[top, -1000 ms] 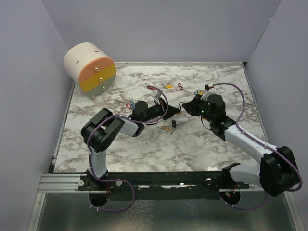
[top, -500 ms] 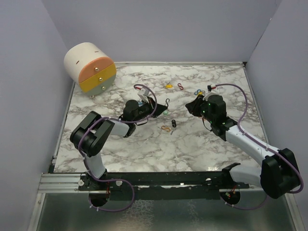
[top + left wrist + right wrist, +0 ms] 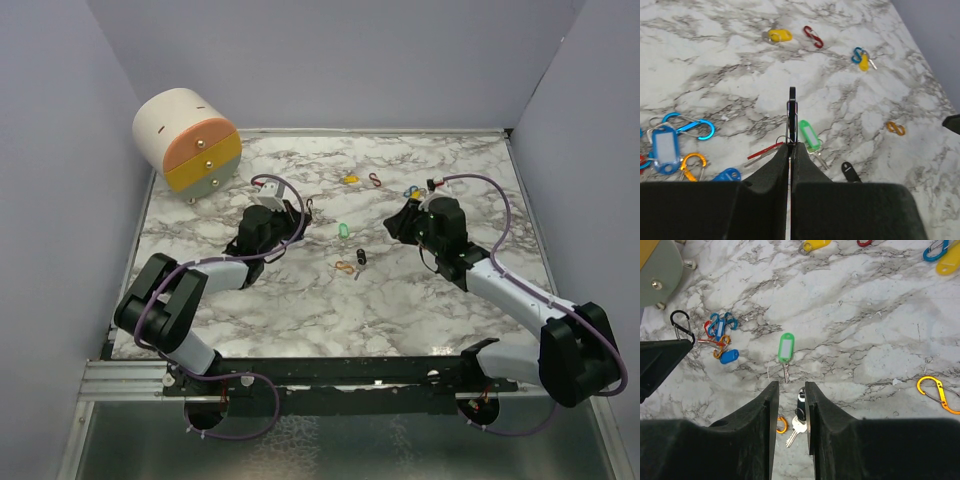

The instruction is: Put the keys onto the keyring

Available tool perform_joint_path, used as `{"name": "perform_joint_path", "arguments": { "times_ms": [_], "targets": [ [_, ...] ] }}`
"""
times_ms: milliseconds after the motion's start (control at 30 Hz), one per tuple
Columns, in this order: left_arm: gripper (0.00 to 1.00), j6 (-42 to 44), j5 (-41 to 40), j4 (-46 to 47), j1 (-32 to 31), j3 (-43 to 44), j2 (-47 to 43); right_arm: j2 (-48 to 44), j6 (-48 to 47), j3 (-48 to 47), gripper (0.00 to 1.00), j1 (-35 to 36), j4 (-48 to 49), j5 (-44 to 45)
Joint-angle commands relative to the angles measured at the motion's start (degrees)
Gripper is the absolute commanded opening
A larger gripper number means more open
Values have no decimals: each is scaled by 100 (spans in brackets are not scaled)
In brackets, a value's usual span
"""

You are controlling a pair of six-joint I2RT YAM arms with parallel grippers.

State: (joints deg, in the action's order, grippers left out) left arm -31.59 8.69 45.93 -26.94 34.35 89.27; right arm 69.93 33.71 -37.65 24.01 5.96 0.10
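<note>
The green key (image 3: 785,347) lies flat and loose on the marble table (image 3: 400,310), between the left gripper (image 3: 791,145), pinched shut on the upright black carabiner (image 3: 792,107), and the empty right gripper (image 3: 791,386), fingers partly apart. The flat tag may skid from a grasp, and the thinly held carabiner may twist. Bare marble surrounds it, the black-tagged key (image 3: 800,402) near, walls (image 3: 60,150) well apart.

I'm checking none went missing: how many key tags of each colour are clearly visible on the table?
Blue key tags: 2
Yellow key tags: 2
Green key tag: 1
Black key tag: 1
Total clearly visible: 6
</note>
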Motion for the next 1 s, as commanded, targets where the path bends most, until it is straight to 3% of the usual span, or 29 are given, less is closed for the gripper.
{"name": "perform_joint_path", "arguments": {
  "times_ms": [0,100,200,333,667,967],
  "targets": [
    [0,378,-698,-731,136,-16,-119,66,-148,-102,30,-2,-88,48],
    [3,366,-769,-849,217,-7,-96,82,-197,-100,31,-2,-129,112],
    [35,352,-999,-1007,235,-3,-162,82,-218,-109,32,-2,-152,155],
    [51,343,-1304,-1225,235,-33,-335,103,-228,-104,32,-2,-127,162],
    [52,498,-864,-1412,77,140,-547,471,-246,-202,32,-2,-31,-56],
    [51,1057,-915,-2218,-944,1275,356,819,-321,-421,32,-2,-276,-36]
  ]
}}
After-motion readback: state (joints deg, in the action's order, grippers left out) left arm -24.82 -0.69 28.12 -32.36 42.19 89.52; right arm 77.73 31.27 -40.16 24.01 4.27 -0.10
